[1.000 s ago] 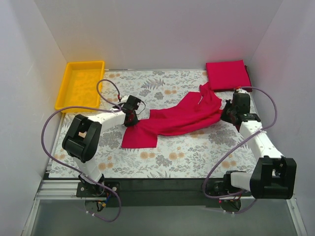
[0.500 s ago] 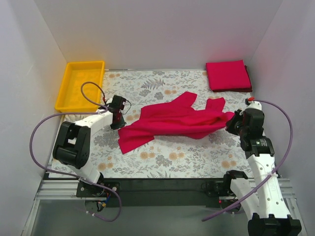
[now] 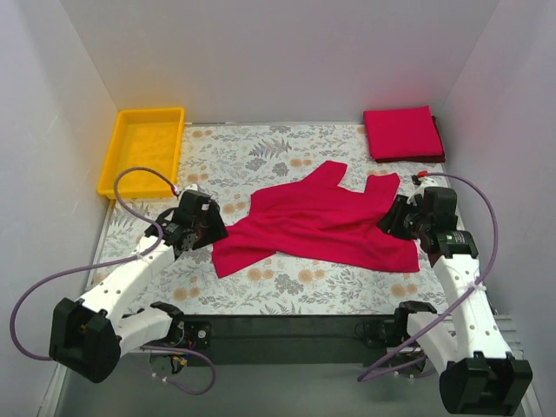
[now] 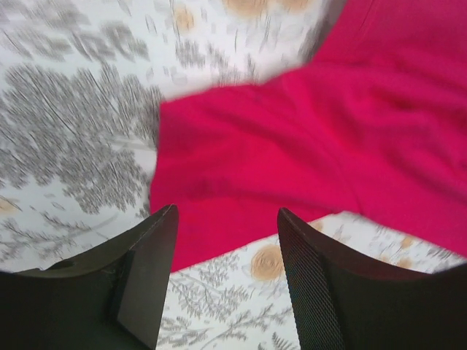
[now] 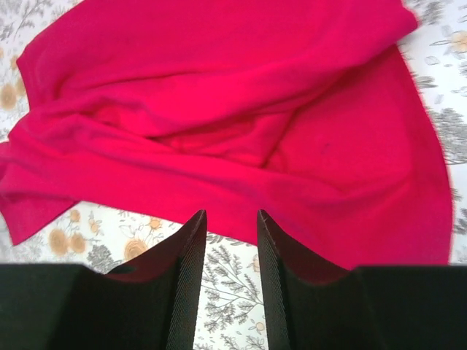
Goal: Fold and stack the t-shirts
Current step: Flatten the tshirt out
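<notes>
A crimson t-shirt [image 3: 317, 224] lies crumpled and spread across the middle of the floral table cover. It fills the upper part of the left wrist view [image 4: 306, 138] and most of the right wrist view [image 5: 241, 124]. A second t-shirt [image 3: 401, 133] rests folded at the back right corner. My left gripper [image 3: 211, 233] hovers at the loose shirt's left end, open, with the shirt's edge and the cover showing between its fingers [image 4: 226, 219]. At the shirt's right edge my right gripper [image 3: 388, 219] is open as well, holding nothing [image 5: 232, 222].
A yellow plastic tray [image 3: 143, 148] stands at the back left corner. White walls close the table on three sides. The arms' purple cables [image 3: 486, 226] loop out beside each arm. The floral table cover [image 3: 287, 287] shows along the front.
Both grippers were shut on the loose shirt and have let it go. The shirt dropped and spread flatter. Both arms drew back towards the near edge.
</notes>
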You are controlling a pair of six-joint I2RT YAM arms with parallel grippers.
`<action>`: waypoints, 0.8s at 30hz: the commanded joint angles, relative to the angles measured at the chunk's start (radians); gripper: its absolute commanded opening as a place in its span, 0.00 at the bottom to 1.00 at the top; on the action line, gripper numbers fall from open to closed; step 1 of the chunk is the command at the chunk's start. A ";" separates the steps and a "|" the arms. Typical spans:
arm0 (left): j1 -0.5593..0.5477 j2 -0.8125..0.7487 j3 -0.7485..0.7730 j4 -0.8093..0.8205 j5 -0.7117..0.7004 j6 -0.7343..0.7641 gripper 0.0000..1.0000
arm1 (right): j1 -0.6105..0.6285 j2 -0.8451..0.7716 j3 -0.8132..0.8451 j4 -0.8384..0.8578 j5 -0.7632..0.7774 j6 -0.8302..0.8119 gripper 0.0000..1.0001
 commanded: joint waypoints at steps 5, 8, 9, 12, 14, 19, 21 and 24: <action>-0.124 0.147 -0.050 0.016 0.042 -0.096 0.45 | 0.126 0.260 -0.016 0.257 -0.138 0.054 0.33; -0.141 0.225 -0.027 0.042 0.020 -0.083 0.34 | 0.221 0.387 -0.007 0.373 -0.095 0.085 0.32; -0.144 0.268 -0.018 0.044 0.019 -0.076 0.31 | 0.238 0.422 0.006 0.396 -0.086 0.092 0.32; -0.152 0.310 -0.005 0.033 0.008 -0.068 0.26 | 0.287 0.562 0.048 0.494 -0.054 0.106 0.32; -0.152 0.328 -0.011 0.030 0.011 -0.066 0.26 | 0.304 0.672 0.079 0.543 -0.066 0.100 0.31; -0.153 0.365 -0.019 0.030 0.038 -0.063 0.23 | 0.320 0.930 0.246 0.555 -0.071 0.079 0.31; -0.155 0.385 -0.021 0.032 0.046 -0.059 0.22 | 0.320 0.996 0.291 0.558 -0.068 0.072 0.31; -0.153 0.399 -0.027 0.016 0.026 -0.054 0.18 | 0.320 1.147 0.401 0.562 -0.072 0.066 0.31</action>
